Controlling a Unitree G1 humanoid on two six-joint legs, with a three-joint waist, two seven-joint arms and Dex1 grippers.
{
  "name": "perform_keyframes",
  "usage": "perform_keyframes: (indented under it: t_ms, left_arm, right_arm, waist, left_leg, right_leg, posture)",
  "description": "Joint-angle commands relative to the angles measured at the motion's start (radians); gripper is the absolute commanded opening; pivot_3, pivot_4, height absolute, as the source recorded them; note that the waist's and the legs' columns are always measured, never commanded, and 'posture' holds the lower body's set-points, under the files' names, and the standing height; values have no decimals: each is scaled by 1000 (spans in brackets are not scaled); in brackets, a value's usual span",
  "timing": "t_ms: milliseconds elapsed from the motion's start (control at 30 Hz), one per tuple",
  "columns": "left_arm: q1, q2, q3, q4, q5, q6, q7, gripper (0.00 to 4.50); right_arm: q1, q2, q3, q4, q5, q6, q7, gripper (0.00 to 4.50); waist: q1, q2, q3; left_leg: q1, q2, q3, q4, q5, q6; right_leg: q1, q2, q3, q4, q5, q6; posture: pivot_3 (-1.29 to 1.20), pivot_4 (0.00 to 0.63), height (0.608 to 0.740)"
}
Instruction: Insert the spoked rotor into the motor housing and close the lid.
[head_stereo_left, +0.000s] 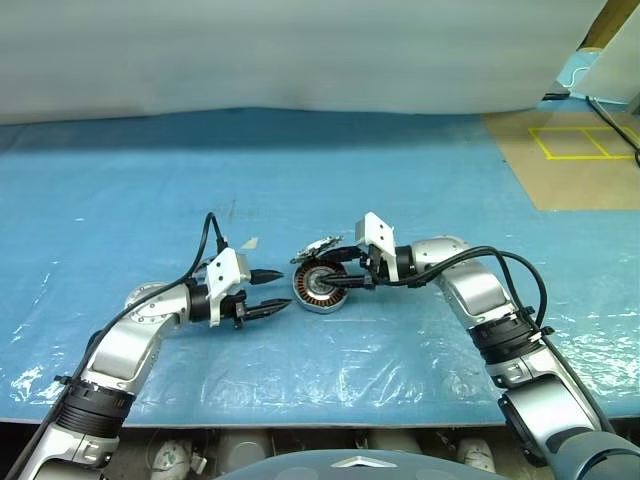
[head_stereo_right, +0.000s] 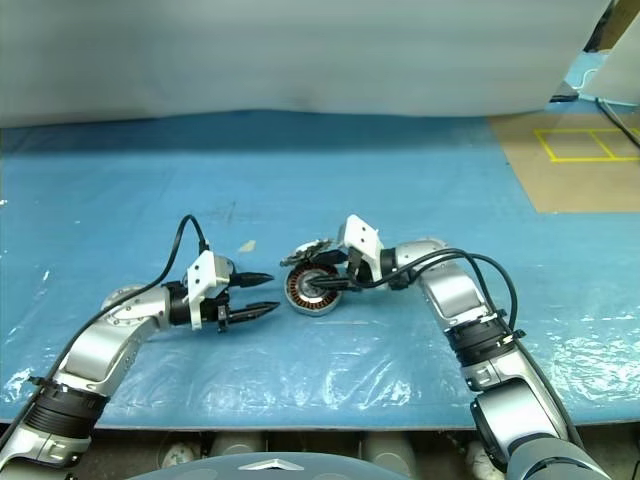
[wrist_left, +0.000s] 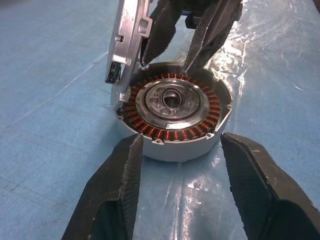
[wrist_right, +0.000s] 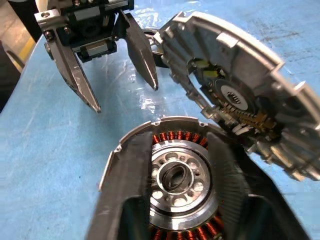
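Left wrist view: my left jaws (wrist_left: 180, 190) gape just in front of the motor housing (wrist_left: 175, 112) on the surface (head_stereo_left: 150, 180), the lid (wrist_right: 240, 90) tilted upright at its left rim, my right jaws (head_stereo_left: 340, 275) narrowed over it.

The head's stereo pair is looking forward and down from afar. Both wrist cameras are facing the motor housing (wrist_left: 175, 120) closely from opposite sides.

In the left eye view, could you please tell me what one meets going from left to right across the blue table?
Left end effector, open and empty → motor housing with its copper windings → right end effector reaching over the housing. The lid overlaps the housing, so it is left out.
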Motion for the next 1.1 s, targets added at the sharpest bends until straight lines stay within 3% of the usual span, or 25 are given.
perform_keyframes:
  t_ms: [33, 100, 600, 800, 933, 1100]
  left_arm:
    - [-3, 9, -1, -27, 0, -4, -8, 2554]
    - [-4, 10, 0, -26, 0, -3, -10, 2554]
    - [3, 12, -1, -28, 3, -10, -16, 2554]
    - [-1, 7, -6, -19, 7, -18, -20, 2554]
    - [-3, 6, -8, -16, 7, -20, -21, 2554]
    - [-1, 5, -10, -16, 8, -21, -23, 2554]
  right_arm:
    - [1, 17, -6, -23, 19, -4, -10, 719]
    - [0, 25, -2, -8, 8, -14, -18, 26]
    - [43, -19, 79, 69, -124, -105, -47, 26]
    - [54, -27, 75, 56, -116, -84, -55, 26]
    - [57, -31, 62, 28, -73, 30, -42, 26]
    - [66, -29, 54, 10, -74, -22, -52, 26]
  waist:
    - [0, 0, 0]
    - [0, 0, 0]
    - [0, 0, 0]
    - [1, 0, 0]
    - [2, 0, 0]
    - [2, 0, 0]
  left_leg:
    - [0, 0, 0, 0, 0, 0]
    - [0, 0, 0, 0, 0, 0]
    - [0, 0, 0, 0, 0, 0]
    - [0, 0, 0, 0, 0, 0]
    - [0, 0, 0, 0, 0, 0]
    - [0, 0, 0, -1, 0, 0]
  right_leg:
    - [0, 0, 0, 0, 0, 0]
    - [0, 0, 0, 0, 0, 0]
    - [0, 0, 0, 0, 0, 0]
    - [0, 0, 0, 0, 0, 0]
    - [0, 0, 0, 0, 0, 0]
    - [0, 0, 0, 0, 0, 0]
  posture:
    - [0, 150, 740]
    - [0, 150, 740]
    - [0, 150, 740]
    - [0, 150, 740]
    - [0, 150, 740]
    - [0, 150, 740]
